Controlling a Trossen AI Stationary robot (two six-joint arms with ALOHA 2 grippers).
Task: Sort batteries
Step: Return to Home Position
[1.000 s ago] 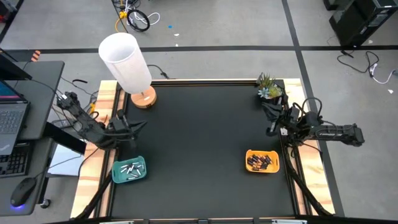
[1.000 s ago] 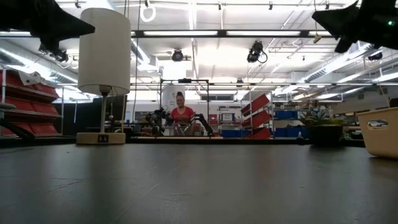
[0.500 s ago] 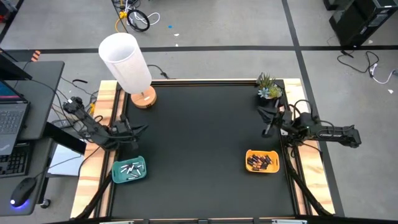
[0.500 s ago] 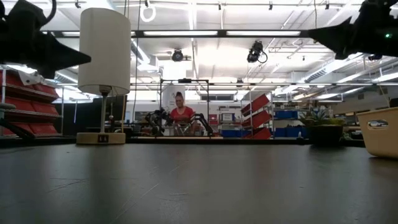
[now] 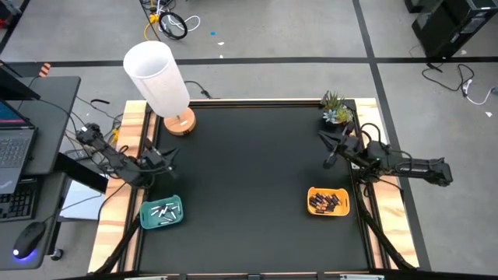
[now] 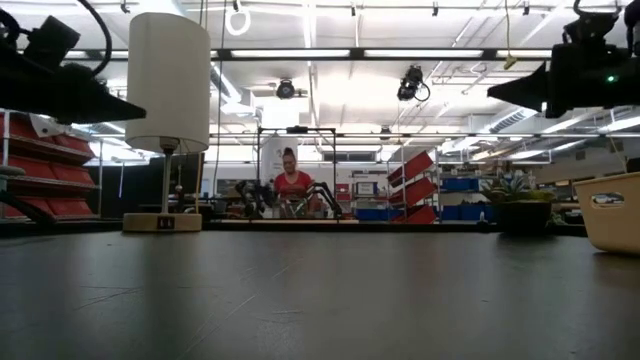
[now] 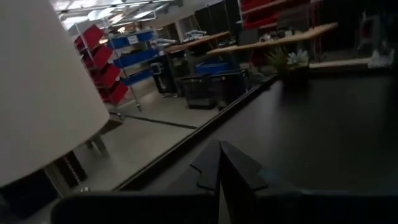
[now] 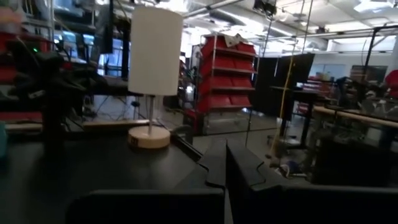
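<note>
Pale batteries (image 5: pixel 162 211) lie in a teal tray (image 5: pixel 145 218) at the near left. Dark batteries (image 5: pixel 327 203) lie in an orange tray (image 5: pixel 345 208) at the near right. My left gripper (image 5: pixel 171 151) hovers level near the table's left edge, beyond the teal tray, and its fingers are shut with nothing between them (image 7: pixel 219 163). My right gripper (image 5: pixel 327 160) hovers about level near the right edge, beyond the orange tray. It is also shut and holds nothing (image 8: pixel 225 163). In the low view both grippers hang well above the table, the left (image 6: pixel 140 108) and the right (image 6: pixel 492 94).
A white-shaded lamp (image 5: pixel 159 78) on a round wooden base stands at the far left corner. A small potted plant (image 5: pixel 336 109) stands at the far right corner. The black mat (image 5: pixel 249 179) lies bare between the trays. A person sits in the room beyond (image 6: pixel 291 183).
My left gripper has come down, drawn back a little toward the table's left edge and rolled. My right gripper has sunk slightly, tipped up from pointing downward to about level, and reached a little toward the table's middle. Both have stayed shut.
</note>
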